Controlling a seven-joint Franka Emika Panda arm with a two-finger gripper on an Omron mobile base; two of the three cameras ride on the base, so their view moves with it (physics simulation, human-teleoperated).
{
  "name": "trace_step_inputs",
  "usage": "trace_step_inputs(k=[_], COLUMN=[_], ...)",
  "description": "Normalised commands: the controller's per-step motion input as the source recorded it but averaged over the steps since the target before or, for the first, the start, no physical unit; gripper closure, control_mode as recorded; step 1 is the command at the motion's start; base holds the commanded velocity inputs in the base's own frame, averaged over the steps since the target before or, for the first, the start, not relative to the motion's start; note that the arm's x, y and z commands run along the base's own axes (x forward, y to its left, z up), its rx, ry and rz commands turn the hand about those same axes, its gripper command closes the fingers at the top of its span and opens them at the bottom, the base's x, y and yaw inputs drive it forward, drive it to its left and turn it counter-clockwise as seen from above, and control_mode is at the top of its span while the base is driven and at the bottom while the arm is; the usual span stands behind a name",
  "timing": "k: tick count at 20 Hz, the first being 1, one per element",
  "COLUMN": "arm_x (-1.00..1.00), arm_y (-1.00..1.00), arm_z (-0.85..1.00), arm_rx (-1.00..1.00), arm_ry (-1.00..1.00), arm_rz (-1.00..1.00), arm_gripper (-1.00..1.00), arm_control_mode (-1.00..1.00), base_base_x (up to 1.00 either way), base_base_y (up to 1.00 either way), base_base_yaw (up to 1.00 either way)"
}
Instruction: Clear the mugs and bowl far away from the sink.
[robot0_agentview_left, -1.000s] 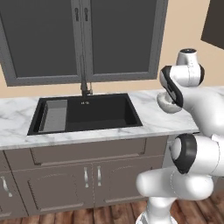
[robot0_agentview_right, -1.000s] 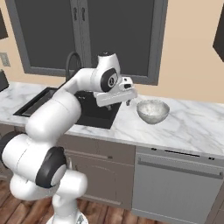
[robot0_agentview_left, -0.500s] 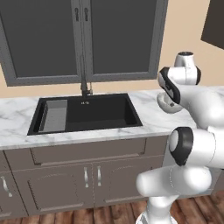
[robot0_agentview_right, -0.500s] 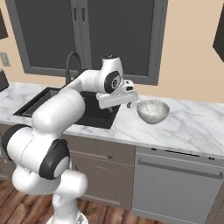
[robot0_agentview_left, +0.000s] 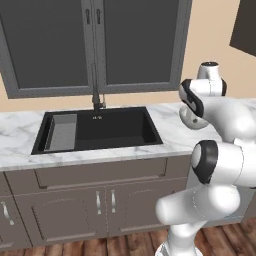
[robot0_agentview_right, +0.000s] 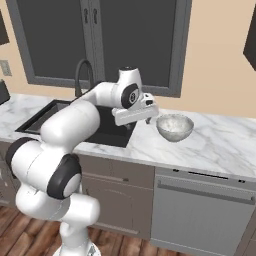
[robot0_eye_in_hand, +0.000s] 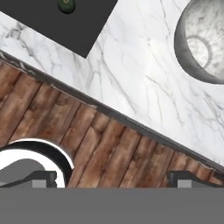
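Here, pale off-white round bowl (robot0_agentview_right: 175, 127) standing upright on the white marbled counter (robot0_agentview_right: 220, 145), to the right of the large black rectangular sink (robot0_agentview_left: 100, 131) and well clear of its edge. Two-finger gripper (robot0_agentview_right: 148, 119) hanging high over the floor by the counter's front edge, well short of the bowl, nothing between the tips. In the hand view, fingertips (robot0_eye_in_hand: 43, 176) wide apart at the bottom, above the wooden floor (robot0_eye_in_hand: 100, 144) and the counter's front edge; bowl (robot0_eye_in_hand: 202, 41) up in the far right corner, sink corner (robot0_eye_in_hand: 57, 22) at upper left. So, bowl lying off to one side of the gripper and further in over the counter, away from the sink. Round shape, no long axis to line up with; probably a pinch on the near rim. White arm reaching forward from the base, elbow raised, hand pointing down. Both mugs not located from here.
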Motion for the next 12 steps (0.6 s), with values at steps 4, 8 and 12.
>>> trace_step_inputs(k=[4, 8, 12], arm_x=[0.17, 0.17, 0.17], arm_y=[-0.09, -0.14, -0.16], arm_z=[-0.24, -0.24, -0.16], arm_rx=[0.00, 0.00, 0.00], arm_ry=[0.00, 0.00, 0.00], arm_rz=[0.06, 0.06, 0.05], arm_gripper=[-1.00, -1.00, -1.00], arm_control_mode=[-1.00, -1.00, -1.00], base_base_x=[0.00, 0.00, 0.00], base_base_y=[0.00, 0.00, 0.00], base_base_yaw=[0.00, 0.00, 0.00])
